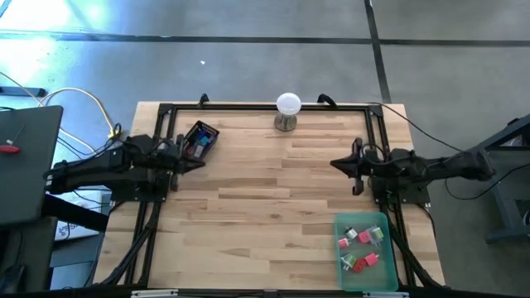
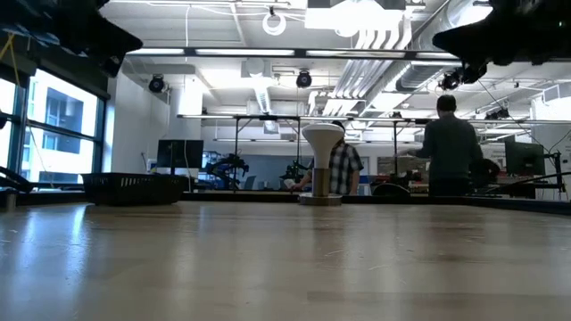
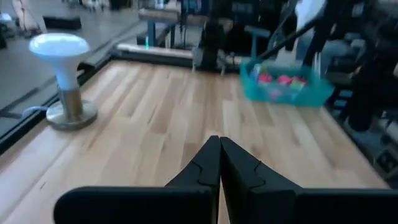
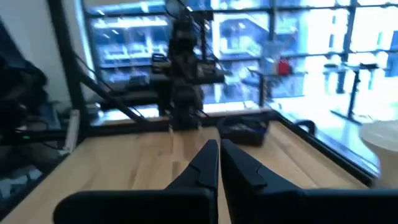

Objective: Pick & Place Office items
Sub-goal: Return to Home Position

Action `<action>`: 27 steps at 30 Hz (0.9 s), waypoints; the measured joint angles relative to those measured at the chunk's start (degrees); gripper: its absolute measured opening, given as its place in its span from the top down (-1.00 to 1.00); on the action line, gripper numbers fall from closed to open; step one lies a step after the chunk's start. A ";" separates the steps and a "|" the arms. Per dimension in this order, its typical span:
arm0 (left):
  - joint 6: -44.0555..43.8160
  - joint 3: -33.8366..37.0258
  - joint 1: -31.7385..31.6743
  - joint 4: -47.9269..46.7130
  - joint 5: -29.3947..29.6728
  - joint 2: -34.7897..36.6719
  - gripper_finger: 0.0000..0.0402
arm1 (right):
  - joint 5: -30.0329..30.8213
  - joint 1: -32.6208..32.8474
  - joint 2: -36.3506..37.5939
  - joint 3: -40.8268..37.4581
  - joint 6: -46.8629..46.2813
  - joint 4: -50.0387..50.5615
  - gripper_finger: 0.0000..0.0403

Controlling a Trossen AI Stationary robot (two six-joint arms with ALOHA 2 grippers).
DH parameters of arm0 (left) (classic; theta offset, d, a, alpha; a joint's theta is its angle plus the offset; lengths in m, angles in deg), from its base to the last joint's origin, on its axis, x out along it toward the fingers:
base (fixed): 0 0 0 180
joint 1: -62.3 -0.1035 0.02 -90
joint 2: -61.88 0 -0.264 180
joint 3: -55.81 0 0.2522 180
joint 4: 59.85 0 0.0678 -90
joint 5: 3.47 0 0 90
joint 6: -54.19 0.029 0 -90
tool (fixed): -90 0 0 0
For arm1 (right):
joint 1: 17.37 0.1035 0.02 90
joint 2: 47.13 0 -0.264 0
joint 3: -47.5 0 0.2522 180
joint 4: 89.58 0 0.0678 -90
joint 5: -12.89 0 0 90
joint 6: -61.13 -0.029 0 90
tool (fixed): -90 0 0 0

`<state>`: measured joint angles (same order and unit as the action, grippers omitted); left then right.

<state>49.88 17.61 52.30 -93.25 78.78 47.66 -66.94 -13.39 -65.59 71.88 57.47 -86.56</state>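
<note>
office items (image 1: 369, 261), blocky, apparently plastic, fill a translucent green bin (image 1: 381, 281); left tool (image 1: 201, 163), right tool (image 1: 334, 163) pinched together.

Both arms are matte black all over. The left arm (image 1: 99, 170) and the right arm (image 1: 439, 165) are made of chunky, rounded segments with bulkier joints between them, and each narrows toward its end. From above, the left gripper (image 1: 201, 162) and the right gripper (image 1: 334, 163) show as slim, dark, pointed tips. Close up, the left fingers (image 3: 205, 168) and the right fingers (image 4: 204, 168) are flat black wedges that taper to a point. They have small stepped notches along their edges, and each pair rises from a broad, round-cornered crossbar (image 3: 137, 205).
</note>
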 joint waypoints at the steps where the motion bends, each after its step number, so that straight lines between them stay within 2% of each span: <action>1: -0.89 1.04 0.00 1.95 -0.28 0.57 1.00 | -1.47 -0.56 -0.44 -1.54 0.44 -3.29 0.98; 4: -1.59 3.96 0.02 7.13 -0.32 1.34 1.00 | -3.25 -2.03 -1.53 -6.03 1.38 -10.37 0.98; 7: -1.26 5.56 0.02 8.16 -0.26 1.35 1.00 | -3.02 -3.25 -2.22 -9.70 0.49 -14.42 0.98; 11: -1.34 7.20 0.02 8.09 -0.26 1.33 1.00 | -2.96 -4.03 -2.22 -10.09 -3.12 -9.36 0.98; 18: -1.78 9.77 0.03 8.04 -0.32 2.38 1.00 | -3.08 -3.52 -2.18 -10.11 -5.11 -7.30 0.98; 24: -2.22 10.32 0.04 4.29 -0.38 7.66 1.00 | -2.58 -1.53 -0.43 -10.13 -3.74 -4.02 0.98; 27: -3.07 10.58 0.04 2.56 -0.42 11.67 1.00 | -0.09 -1.26 2.09 -10.13 -3.65 -2.02 0.98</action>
<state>46.82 28.19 52.35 -90.69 78.36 59.34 -67.04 -14.65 -63.51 61.75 53.82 -88.59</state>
